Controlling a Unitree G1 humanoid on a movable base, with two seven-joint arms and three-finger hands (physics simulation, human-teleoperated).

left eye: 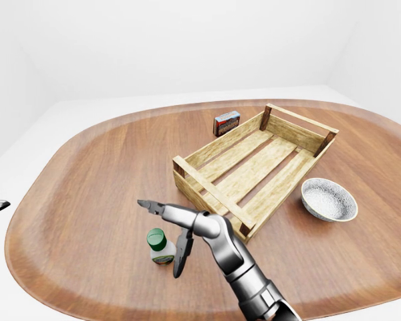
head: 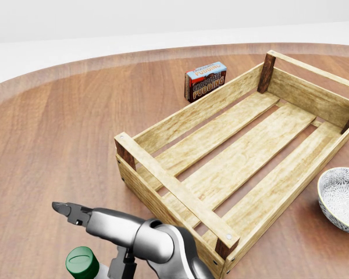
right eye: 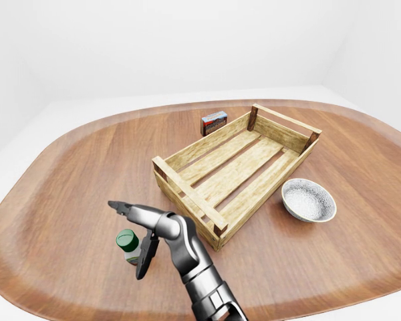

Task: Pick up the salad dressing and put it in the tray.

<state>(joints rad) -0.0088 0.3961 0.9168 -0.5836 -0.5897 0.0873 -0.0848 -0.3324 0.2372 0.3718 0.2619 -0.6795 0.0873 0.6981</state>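
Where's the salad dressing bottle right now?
Left-eye view, lower left: the salad dressing bottle stands on the table, between the right hand's open fingers, left of the wooden tray.
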